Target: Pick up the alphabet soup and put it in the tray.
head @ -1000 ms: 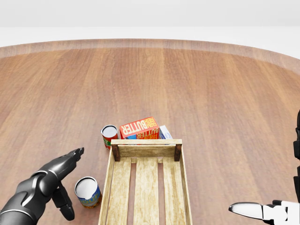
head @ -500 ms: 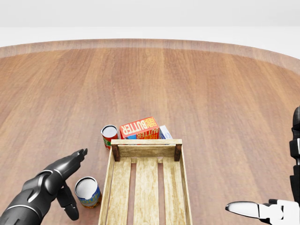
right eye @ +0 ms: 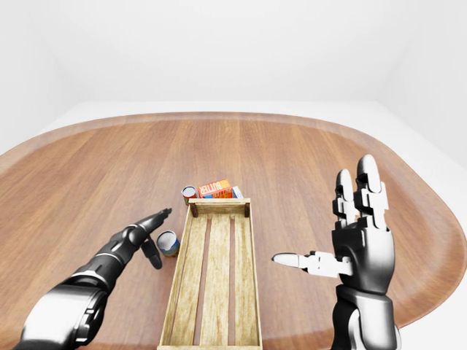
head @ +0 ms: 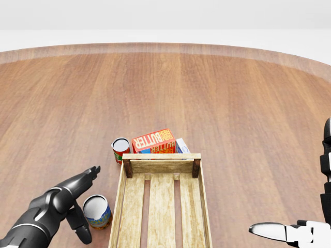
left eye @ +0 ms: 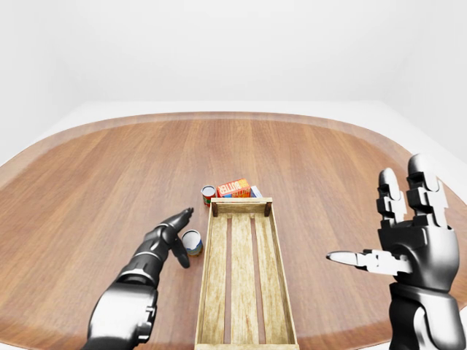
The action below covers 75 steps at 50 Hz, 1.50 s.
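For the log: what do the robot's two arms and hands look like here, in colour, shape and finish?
Both arms are glossy dark grey to black with silver-grey shells on the forearms. The left hand is dark, with slim, segmented, tapering fingers. The right hand has blocky, jointed grey fingers with rounded pale tips and a lighter thumb. No cables, sleeves or markings show.

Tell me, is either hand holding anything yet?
No. The left hand is open beside the soup can, fingers not closed round it. The right hand is open and empty.
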Motion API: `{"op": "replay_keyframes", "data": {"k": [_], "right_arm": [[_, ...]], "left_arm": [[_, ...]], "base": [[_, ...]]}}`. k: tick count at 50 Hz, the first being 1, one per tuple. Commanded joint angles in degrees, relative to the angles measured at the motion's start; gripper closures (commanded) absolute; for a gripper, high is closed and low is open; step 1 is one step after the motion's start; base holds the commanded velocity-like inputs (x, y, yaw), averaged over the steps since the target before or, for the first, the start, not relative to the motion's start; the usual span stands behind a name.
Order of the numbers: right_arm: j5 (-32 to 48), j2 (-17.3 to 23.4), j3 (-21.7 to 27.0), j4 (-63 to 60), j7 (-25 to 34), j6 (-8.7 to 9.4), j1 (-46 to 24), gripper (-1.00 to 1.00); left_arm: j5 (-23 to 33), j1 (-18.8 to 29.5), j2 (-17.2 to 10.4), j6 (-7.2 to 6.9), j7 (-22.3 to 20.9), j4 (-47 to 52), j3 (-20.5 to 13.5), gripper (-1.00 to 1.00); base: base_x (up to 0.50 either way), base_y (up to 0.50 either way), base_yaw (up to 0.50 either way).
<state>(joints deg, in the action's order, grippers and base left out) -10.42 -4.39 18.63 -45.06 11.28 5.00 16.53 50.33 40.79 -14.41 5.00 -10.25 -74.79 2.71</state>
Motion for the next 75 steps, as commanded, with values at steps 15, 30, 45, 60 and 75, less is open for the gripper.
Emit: {"op": "replay_keyframes", "data": {"k": [15, 30, 45, 60, 75], "right_arm": [[-0.6, -0.1, 0.3, -0.2, 0.0, 0.00, -0.1, -1.00], [-0.9, -0.2, 0.8, -1.6, 0.0, 0.00, 0.2, -1.00], [-1.2, -0.7, 1.3, -2.2, 0.3, 0.00, 0.4, -1.00], [-0.6, -0.7, 0.4, -1.6, 0.1, 0.00, 0.5, -1.00], [0.0, -0.3, -0.5, -0.7, -0.6, 0.00, 0.1, -1.00]], "left_arm": [[-0.1, 1.3, 0.5, 0.00, -1.2, -1.4, -0.3, -1.00], [-2.7, 1.9, 0.8, 0.00, -5.0, -2.2, -2.0, 1.00], [-2.0, 1.4, 0.0, 0.00, -3.4, -2.1, -1.2, 1.00], [-3.6, 1.1, -6.7, 0.00, -1.9, -0.4, -3.1, 1.00], [-5.6, 0.8, -11.6, 0.00, -7.8, 14.8, -4.8, 1.00]], "base": [[0.00, 0.00, 0.00], [0.00, 0.00, 0.00], [0.00, 0.00, 0.00], [0.00, 0.00, 0.00], [0.00, 0.00, 0.00]]}}
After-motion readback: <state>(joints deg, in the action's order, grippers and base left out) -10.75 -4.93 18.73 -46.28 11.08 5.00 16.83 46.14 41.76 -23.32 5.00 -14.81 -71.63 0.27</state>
